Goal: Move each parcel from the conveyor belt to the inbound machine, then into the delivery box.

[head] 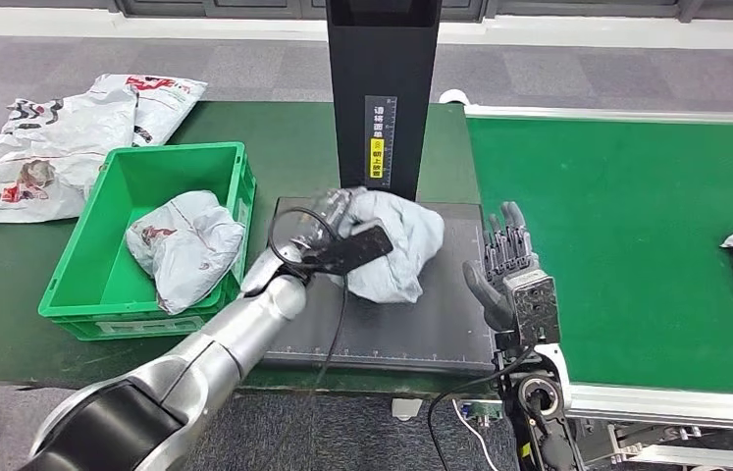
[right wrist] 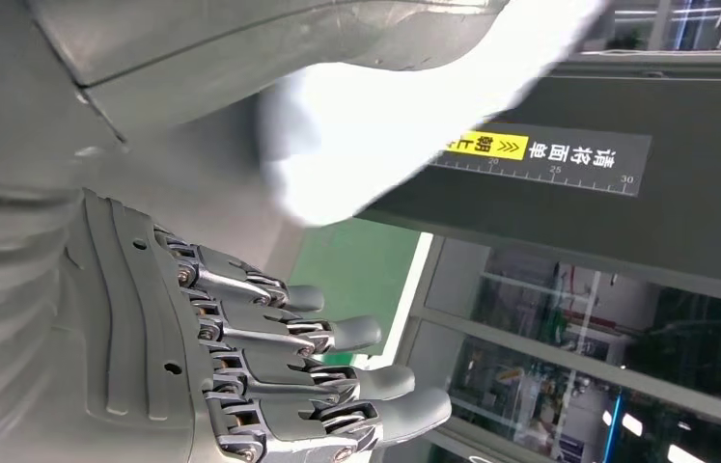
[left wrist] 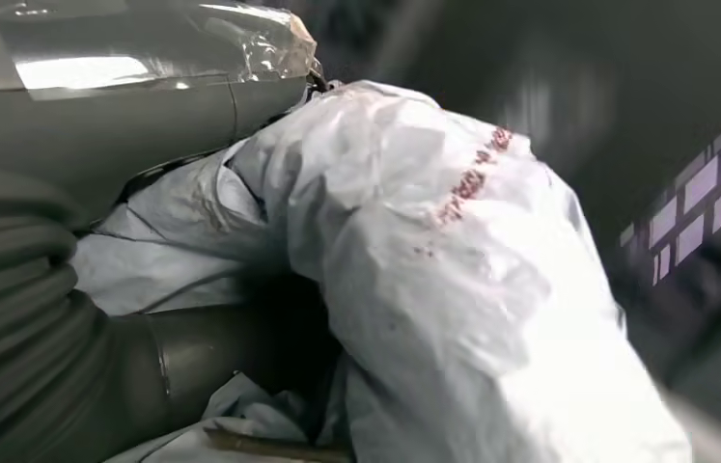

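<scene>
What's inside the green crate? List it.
One crumpled grey parcel lies inside the green crate, leaning toward its right wall. Bare green floor shows beside it; whatever is beneath the parcel is covered.

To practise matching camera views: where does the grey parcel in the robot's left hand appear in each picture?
Head view: grey parcel at centre, above the black platform.
Left wrist view: parcel close up, centre.
Right wrist view: blurred pale shape, probably it.
Shared landmark: black column.
</scene>
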Available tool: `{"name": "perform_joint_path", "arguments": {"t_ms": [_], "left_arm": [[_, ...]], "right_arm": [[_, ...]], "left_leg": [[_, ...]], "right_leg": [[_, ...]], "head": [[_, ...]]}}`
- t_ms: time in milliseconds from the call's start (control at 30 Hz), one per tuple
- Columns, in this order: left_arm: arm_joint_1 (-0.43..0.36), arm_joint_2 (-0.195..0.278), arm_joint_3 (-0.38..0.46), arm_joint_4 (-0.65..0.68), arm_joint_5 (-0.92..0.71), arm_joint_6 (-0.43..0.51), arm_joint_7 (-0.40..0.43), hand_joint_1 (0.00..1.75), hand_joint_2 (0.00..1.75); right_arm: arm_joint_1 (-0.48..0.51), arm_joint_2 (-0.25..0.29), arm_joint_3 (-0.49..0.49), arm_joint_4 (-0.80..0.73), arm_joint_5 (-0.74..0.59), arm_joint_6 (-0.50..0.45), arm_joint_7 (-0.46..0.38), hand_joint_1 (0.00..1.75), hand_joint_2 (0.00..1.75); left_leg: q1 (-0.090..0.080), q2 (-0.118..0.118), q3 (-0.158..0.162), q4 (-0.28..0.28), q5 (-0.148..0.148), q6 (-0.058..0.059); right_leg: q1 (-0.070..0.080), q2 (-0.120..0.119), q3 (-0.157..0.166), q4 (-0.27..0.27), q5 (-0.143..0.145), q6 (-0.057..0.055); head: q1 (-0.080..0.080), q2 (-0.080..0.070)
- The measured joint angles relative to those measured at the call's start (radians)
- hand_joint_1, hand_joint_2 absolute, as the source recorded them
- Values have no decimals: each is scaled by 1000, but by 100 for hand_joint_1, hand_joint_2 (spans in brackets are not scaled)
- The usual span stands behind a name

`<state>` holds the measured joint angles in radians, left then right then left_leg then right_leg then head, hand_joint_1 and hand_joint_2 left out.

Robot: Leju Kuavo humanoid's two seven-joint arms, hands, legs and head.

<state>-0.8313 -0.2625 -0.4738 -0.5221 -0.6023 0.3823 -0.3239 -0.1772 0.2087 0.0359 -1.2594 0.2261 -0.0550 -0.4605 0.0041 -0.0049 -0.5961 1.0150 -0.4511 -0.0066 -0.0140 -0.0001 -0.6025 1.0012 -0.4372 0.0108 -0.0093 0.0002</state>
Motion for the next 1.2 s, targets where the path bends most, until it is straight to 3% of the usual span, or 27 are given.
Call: {"name": "perform_joint_path", "arguments": {"t_ms": [167, 400, 667, 933, 1067, 1200], "left_arm": [[-12, 66, 158, -230, -73, 100, 67, 175, 175], [-47, 112, 246, -286, -134, 175, 91, 175, 175], [-133, 185, 374, -203, -128, 283, 70, 175, 175], [-150, 239, 557, -110, -408, 310, 187, 175, 175], [-152, 254, 615, -20, -490, 275, 239, 175, 175], [-148, 259, 625, 68, -535, 153, 310, 175, 175]], "right_arm": [[6, 6, -5, -60, 10, -13, 44, 0, 175], [9, 12, -42, -129, 16, -19, 74, 0, 175], [40, 18, -103, -218, 4, -62, 90, 0, 175], [112, 16, -106, -282, -55, -149, 84, 0, 175], [143, 7, -106, -307, -67, -171, 85, 0, 175], [166, 2, -106, -339, -69, -181, 91, 0, 175]], "left_leg": [[0, 0, -3, 0, 0, 0], [0, 0, -3, 0, 0, 0], [1, 0, -3, 0, 1, -1], [1, 1, -4, 0, 0, -2], [1, 0, -4, 0, 0, -2], [2, -1, -4, 0, 0, -2]], "right_leg": [[0, 0, -3, 1, 0, 0], [0, 0, -3, 1, 0, 0], [1, 1, -4, 1, 0, -1], [1, 2, -5, 1, 0, -2], [1, 1, -5, 1, 0, -2], [1, 0, -5, 1, 0, -2]], "head": [[0, 0], [0, 0], [0, 0], [0, 0], [0, 0], [0, 0]]}}
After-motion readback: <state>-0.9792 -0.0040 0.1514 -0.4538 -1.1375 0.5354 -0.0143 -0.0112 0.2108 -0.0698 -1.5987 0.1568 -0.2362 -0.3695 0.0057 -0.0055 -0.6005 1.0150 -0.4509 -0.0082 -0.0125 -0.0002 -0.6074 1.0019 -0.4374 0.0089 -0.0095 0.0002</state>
